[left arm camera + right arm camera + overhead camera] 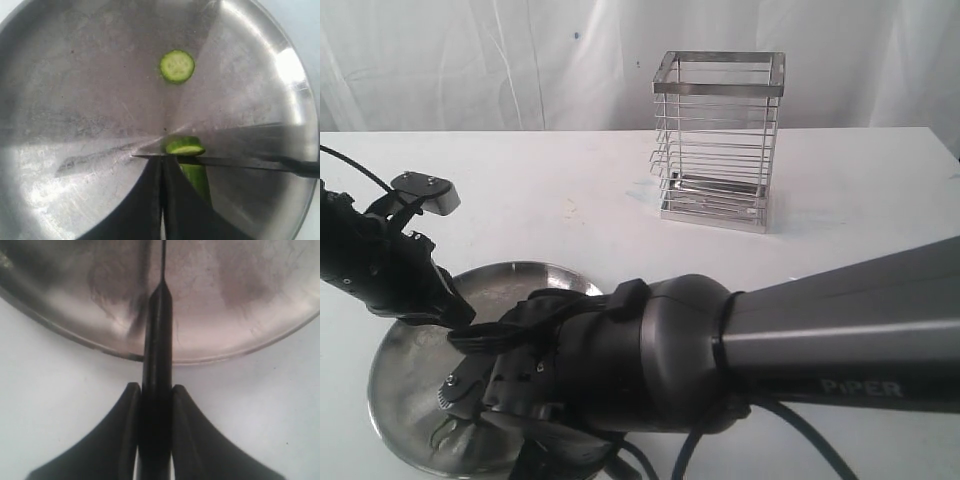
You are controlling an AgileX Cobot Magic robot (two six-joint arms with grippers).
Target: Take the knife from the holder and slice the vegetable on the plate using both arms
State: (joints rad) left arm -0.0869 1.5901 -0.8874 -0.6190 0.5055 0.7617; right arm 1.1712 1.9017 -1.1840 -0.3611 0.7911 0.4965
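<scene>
A white tabletop backed by pale draped sheeting fills the exterior view, with the empty wire holder (718, 140) standing well back from the work and the steel plate (395, 370) at the near left edge. The big PiPER-marked right arm (770, 340) reaches across the middle and blocks most of the plate, so neither the vegetable nor the blade can be seen here; the left arm (380, 265) leans in over the plate's far rim. In the left wrist view the left gripper (162, 200) looks closed, its dark fingers meeting at a thin seam over the end of the cucumber, though the contact itself is hidden beneath them. The knife (225, 162) lies across the cucumber just ahead of the fingertips, a fresh slice (185, 147) tipped against the blade's far side and an earlier round slice (177, 66) lying apart on the bare steel. In the right wrist view the right gripper (155, 395) is clamped tight on the knife's black handle (157, 340), which extends over the plate's rim; the blade is only an edge-on sliver. To cut cleanly, I judge the blade should stay square to the cucumber, press straight down to the steel, and keep clear of the holding fingertips, which sit very near the cut line.
</scene>
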